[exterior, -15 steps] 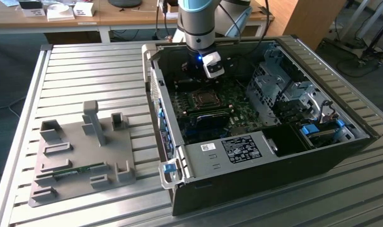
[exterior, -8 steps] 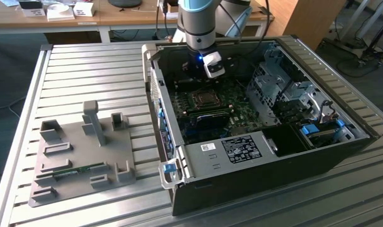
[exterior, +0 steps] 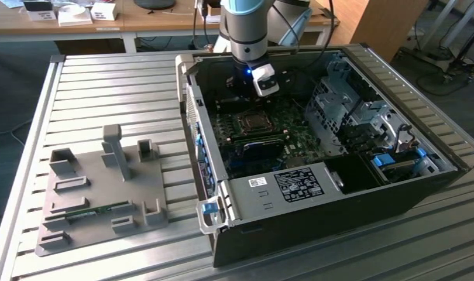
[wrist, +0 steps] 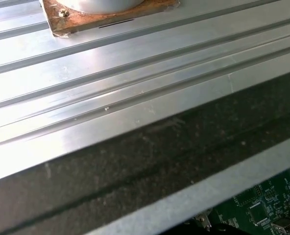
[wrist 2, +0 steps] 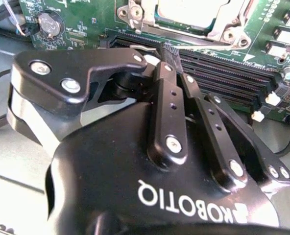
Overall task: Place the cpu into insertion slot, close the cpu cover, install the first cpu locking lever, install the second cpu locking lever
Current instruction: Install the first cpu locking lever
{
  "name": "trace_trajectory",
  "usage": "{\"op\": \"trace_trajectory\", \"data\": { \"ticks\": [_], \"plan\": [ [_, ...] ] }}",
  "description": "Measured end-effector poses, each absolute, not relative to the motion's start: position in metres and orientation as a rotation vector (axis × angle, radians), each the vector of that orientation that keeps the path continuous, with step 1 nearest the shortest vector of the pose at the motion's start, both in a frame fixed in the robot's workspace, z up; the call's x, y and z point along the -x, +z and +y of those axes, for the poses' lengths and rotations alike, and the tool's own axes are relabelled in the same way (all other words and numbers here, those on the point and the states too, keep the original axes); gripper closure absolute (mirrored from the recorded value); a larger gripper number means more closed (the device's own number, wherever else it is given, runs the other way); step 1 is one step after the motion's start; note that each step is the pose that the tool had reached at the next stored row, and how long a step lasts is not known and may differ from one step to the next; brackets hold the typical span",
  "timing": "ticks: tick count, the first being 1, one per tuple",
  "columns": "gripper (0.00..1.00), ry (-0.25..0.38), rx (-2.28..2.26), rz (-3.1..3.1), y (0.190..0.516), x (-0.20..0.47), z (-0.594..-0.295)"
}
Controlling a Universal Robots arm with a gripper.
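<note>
My fingers (wrist 2: 170, 53), pressed together and holding nothing, hover above the memory slots (wrist 2: 233, 66) just beside the socket, where the cpu (wrist 2: 196, 11) lies seated under the closed cpu cover (wrist 2: 150, 13), directly beyond my fingertips.

Drive cage (exterior: 354, 111) and case wall (exterior: 196, 117) flank socket.

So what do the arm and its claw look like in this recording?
In the exterior view the arm is a grey cylinder with a light blue band at a joint, dark cables beside it, and a small white box with a blue light near the wrist. In the second wrist view the claw is glossy black, with silver screws on jointed links and white lettering on its body.
</note>
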State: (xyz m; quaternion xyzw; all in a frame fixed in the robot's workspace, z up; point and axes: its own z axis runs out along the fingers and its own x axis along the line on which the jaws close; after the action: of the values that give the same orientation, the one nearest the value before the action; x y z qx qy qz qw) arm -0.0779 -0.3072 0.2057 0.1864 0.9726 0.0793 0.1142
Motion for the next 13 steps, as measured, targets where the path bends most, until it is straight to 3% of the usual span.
{"op": "trace_trajectory", "data": {
  "ticks": [13],
  "plan": [
    [0.89,0.203,-0.543,2.85,0.2026,0.0779,-0.3061]
  ]
}}
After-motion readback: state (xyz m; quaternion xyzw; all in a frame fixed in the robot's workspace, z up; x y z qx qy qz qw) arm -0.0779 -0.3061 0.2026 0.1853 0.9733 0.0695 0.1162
